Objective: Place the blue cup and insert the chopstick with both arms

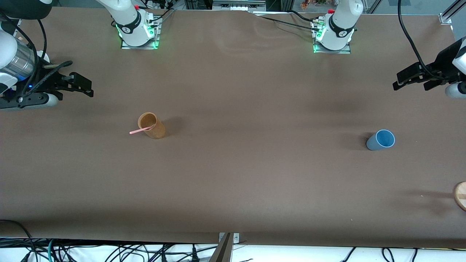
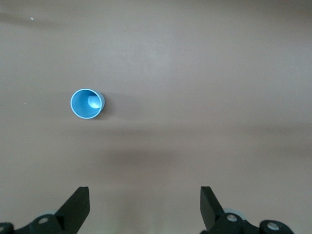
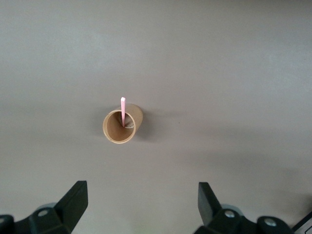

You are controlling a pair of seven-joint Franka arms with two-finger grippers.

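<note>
A brown-covered table [image 1: 233, 91] fills the view, with tangled cables [image 1: 109, 253] apparently on a pale floor below.

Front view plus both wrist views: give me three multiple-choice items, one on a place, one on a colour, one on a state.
1. Where is the chopstick?
A. in the brown holder
B. in the blue cup
C. flat on the table

2. What colour is the chopstick?
A. green
B. pink
C. black

3. How are the left hand and right hand?
A. both open, holding nothing
B. left gripping the cup
C. right gripping the chopstick

Answers: 1 A, it leans out of the holder's mouth; 2 B, pink in two views; 3 A, fingers stand apart over bare table.
</note>
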